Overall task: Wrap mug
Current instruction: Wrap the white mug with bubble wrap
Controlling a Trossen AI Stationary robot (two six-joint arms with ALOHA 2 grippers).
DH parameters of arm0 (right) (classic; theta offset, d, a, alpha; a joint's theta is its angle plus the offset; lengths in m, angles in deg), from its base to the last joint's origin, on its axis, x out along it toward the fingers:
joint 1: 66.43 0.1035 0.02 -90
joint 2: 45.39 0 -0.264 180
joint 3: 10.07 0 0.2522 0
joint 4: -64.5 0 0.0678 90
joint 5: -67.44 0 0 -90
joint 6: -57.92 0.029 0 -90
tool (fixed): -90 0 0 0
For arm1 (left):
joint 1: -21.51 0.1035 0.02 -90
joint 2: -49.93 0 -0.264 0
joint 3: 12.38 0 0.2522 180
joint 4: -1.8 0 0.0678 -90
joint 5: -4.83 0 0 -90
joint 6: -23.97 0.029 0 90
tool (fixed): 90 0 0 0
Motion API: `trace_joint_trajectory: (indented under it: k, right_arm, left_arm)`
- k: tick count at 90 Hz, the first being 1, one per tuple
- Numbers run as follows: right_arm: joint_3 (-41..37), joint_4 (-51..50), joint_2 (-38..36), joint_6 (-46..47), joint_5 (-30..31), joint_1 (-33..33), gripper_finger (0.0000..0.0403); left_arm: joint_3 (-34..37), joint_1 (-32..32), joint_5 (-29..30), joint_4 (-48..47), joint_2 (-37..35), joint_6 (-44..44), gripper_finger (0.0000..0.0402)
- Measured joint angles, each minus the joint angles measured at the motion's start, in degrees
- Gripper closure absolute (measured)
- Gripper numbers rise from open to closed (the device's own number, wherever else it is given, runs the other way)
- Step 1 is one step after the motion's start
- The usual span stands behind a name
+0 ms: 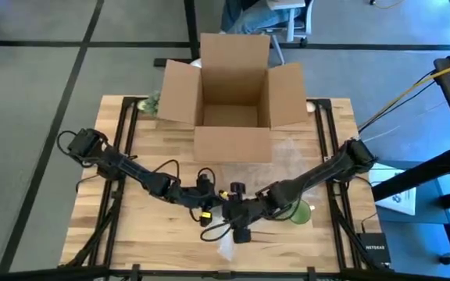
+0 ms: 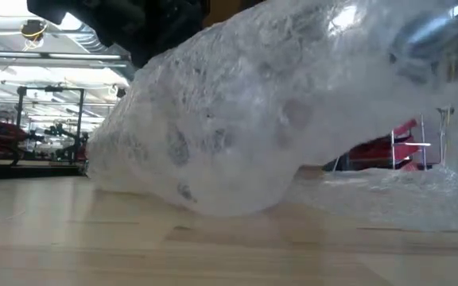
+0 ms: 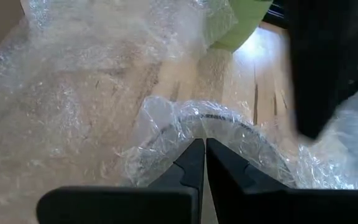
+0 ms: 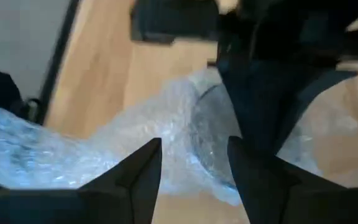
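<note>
Both grippers meet near the front middle of the wooden table (image 1: 131, 234), in front of the open cardboard box (image 1: 233, 86). The bubble wrap (image 2: 293, 119) lies spread between box and grippers, one part lifted into a hump that fills most of the low view, the rest flat on the wood. The green mug (image 1: 297, 211) sits on the table just beside the right arm's wrist, on its outer side; in the left wrist view its green wall (image 3: 238, 25) shows beyond the wrap, partly veiled by it. Left gripper (image 3: 204, 165): fingers (image 3: 188, 168) pressed together with nothing pinched at the tips, the film bulging up just ahead of them. Right gripper (image 4: 194, 165): fingers (image 4: 142, 171) standing apart, a clear gap between them, wrap lying under and ahead of the gap, nothing held; dark parts of the other arm show just beyond. Left arm reaches in from the table's left edge, stretched low and diagonal toward centre, cables looping along it. Right arm comes from the right edge, likewise diagonal, its wrist close to the left gripper (image 1: 204, 204). One end of the large piece of wrap lies at the front below the grippers.
</note>
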Motion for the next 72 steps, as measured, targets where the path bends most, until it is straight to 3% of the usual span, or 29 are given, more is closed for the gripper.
trace_joint_trajectory:
  k: [19,41,55,72]
  right_arm:
    - [-0.1,-1.9,2.6,1.0,2.6,0.0,0.0250]
    - [-0.1,-3.4,1.1,0.8,-0.9,0.0,0.0390]
    - [0.1,-5.9,0.0,1.1,-1.4,0.0,0.0387]
    - [4.0,-10.5,-0.7,0.9,-0.4,-0.3,0.0397]
  left_arm:
    - [0.0,0.0,0.0,0.4,0.1,0.0,0.0402]
    - [-0.9,-0.9,-0.9,0.0,-0.7,0.2,0.0402]
    - [-2.1,-2.5,-1.0,-1.7,-3.5,1.0,0.0402]
    - [-4.0,-4.8,0.5,-13.9,-10.3,0.2,0.0402]
